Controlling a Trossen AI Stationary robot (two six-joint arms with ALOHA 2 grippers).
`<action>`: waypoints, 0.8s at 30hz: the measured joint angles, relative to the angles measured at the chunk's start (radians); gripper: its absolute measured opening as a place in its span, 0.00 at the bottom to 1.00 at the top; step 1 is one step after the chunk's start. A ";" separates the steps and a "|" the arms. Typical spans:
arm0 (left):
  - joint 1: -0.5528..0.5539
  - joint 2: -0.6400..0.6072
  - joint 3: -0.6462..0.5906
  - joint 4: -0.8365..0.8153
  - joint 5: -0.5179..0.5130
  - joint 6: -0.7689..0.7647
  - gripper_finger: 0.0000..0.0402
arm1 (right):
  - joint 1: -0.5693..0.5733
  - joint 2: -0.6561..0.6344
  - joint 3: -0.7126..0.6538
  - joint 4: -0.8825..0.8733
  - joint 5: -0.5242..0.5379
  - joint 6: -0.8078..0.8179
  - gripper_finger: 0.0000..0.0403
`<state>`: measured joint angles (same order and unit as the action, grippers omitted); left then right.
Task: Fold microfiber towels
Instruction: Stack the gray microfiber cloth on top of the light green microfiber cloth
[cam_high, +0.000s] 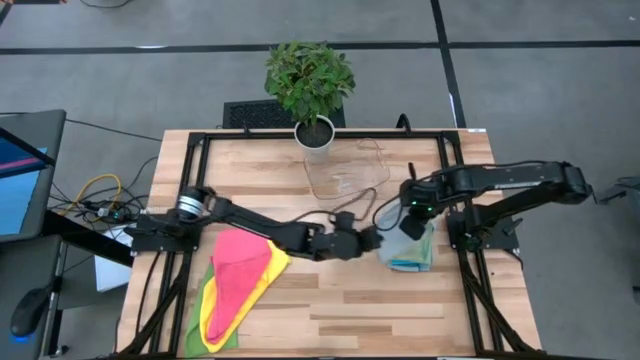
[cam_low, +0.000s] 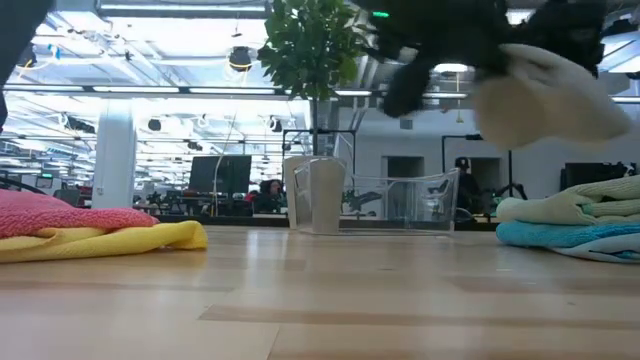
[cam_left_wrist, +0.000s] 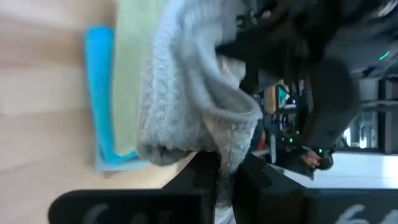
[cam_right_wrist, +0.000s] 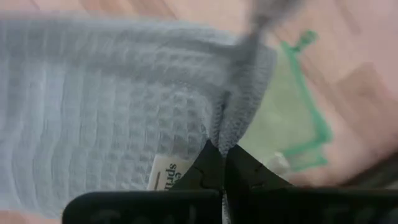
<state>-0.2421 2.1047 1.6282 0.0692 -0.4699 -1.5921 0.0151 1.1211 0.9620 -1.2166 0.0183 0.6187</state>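
as both tools pinch one grey towel (cam_high: 410, 228) above the right-hand stack, left tool (cam_high: 372, 240) and right tool (cam_high: 412, 205) clamp its limp, light edges; corners suit gripping best.

Potted plant (cam_high: 310, 85), clear tray (cam_high: 345, 170)

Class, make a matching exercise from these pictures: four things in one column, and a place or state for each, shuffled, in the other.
1. grey towel
2. pink towel
3. blue towel
4. potted plant

A. at the table's far edge
B. bottom of the folded stack on the right
C. lifted, pinched by both pincers
D. lying on a yellow towel, on the left

Pairs: 1-C, 2-D, 3-B, 4-A
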 joint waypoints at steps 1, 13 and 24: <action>0.001 0.042 0.051 0.002 0.019 -0.003 0.03 | -0.001 -0.009 0.001 -0.019 0.016 -0.010 0.05; 0.024 0.381 0.473 -0.007 0.037 -0.131 0.02 | -0.029 -0.043 -0.049 -0.140 0.118 -0.286 0.05; 0.010 0.451 0.543 -0.088 -0.044 -0.252 0.02 | -0.085 -0.042 -0.165 -0.019 0.132 -0.441 0.05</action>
<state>-0.2325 2.5560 2.1708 -0.0189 -0.5142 -1.8444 -0.0701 1.0790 0.7968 -1.2354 0.1507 0.1777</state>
